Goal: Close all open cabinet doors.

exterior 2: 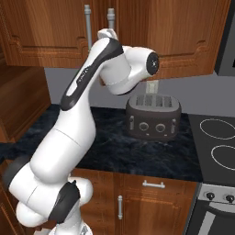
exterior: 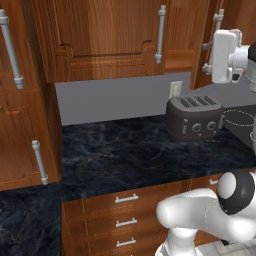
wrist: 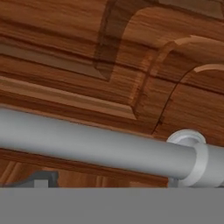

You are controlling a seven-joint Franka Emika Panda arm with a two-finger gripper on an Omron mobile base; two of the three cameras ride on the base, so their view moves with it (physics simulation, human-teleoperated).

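Directly before my hand camera runs a grey bar handle (wrist: 96, 144), smooth and probably slippery, fixed on a rigid, heavy-looking cabinet door (wrist: 65, 57); pushing the flat panel beside it seems safest. Whether my claw is apart or together I cannot tell. Below lie the dark marbled counter (exterior: 125, 150) and a toaster (exterior: 194, 117).

Rendered, evenly lit from above, with no glare and no blur. Soft dark shadow under the toaster (exterior: 194, 118) on the counter (exterior: 120, 155). Dim band of shade below the cabinet doors (exterior: 105, 37). Faint sheen along the bar handle (wrist: 96, 142) in the hand view, and a shadow over the moulding above that handle.
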